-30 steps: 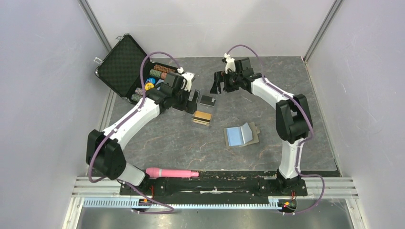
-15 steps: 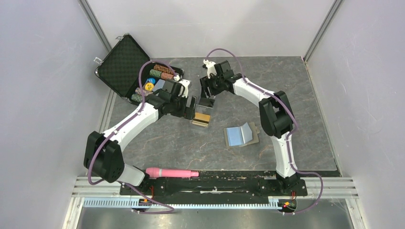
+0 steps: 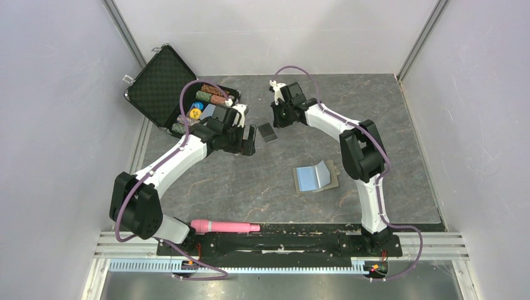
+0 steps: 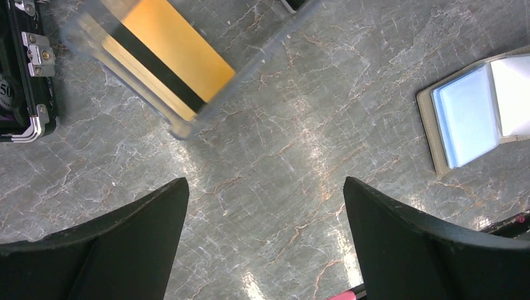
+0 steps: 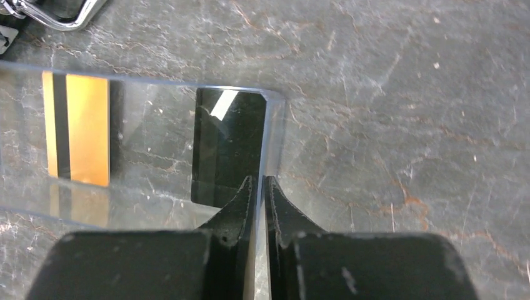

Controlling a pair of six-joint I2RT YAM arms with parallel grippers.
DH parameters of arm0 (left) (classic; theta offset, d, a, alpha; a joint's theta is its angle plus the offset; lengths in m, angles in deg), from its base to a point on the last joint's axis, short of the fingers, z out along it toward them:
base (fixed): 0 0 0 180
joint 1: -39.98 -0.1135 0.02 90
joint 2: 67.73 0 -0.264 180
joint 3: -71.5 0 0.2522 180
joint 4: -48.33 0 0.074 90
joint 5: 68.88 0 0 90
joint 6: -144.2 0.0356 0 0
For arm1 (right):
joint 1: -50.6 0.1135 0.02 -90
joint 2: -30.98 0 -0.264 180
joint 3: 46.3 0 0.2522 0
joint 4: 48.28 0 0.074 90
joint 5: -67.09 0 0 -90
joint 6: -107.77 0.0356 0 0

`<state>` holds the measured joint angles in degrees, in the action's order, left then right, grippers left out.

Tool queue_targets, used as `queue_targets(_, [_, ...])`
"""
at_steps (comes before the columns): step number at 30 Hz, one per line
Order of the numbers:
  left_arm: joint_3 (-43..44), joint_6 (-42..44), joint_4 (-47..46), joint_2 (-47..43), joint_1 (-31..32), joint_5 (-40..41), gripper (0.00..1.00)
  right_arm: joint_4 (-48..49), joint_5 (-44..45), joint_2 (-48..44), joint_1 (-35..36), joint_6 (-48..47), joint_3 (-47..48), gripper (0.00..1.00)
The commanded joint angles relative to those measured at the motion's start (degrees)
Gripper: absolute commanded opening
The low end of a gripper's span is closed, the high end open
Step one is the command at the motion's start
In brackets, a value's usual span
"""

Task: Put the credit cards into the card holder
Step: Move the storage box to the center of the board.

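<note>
My right gripper [image 3: 274,119] [image 5: 257,181] is shut on a thin clear edge beside the black credit card [image 3: 267,132] [image 5: 228,144], which sits tilted at mid-table. An orange-gold credit card [image 5: 87,128] shows through clear plastic to its left. In the left wrist view the orange-gold cards [image 4: 169,56], black-striped with clear edges, lie ahead and to the left. They do not show in the top view. My left gripper [image 3: 250,140] [image 4: 265,187] stands open over bare table just left of the black card. The card holder [image 3: 315,178] [image 4: 465,115] lies open, light blue inside, to the right.
A black case of poker chips [image 3: 165,81] [image 4: 25,69] stands open at the back left. A pink tool [image 3: 225,225] lies by the arm bases at the near edge. Grey walls close in the marbled table.
The right arm came down a little by the cards and its gripper went from open to shut on the clear edge. The orange-gold stack no longer shows in the top view. The left gripper barely moved.
</note>
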<state>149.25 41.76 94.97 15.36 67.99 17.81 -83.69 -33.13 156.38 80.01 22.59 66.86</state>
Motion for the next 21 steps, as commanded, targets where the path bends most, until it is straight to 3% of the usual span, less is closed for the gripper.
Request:
queue_targets(1, [-0.6, -3.9, -1.3, -0.3, -0.5, 0.9, 1.00, -0.7, 0.9, -6.4, -0.1, 4.0, -6.7, 0.04])
queue_targets(10, [1.2, -6.9, -1.7, 2.0, -1.4, -1.8, 1.00, 1.8, -0.7, -16.4, 1.9, 10.9, -20.2, 0.11])
queue_targets(15, [3.4, -8.7, -2.4, 5.1, -2.3, -5.2, 0.99, 6.4, -5.6, -21.2, 3.9, 17.8, -27.7, 0.26])
queue_targets(21, [3.9, -10.8, -4.0, 10.6, -4.2, -11.1, 0.86, 12.3, -12.6, -24.2, 4.3, 23.5, -35.1, 0.30])
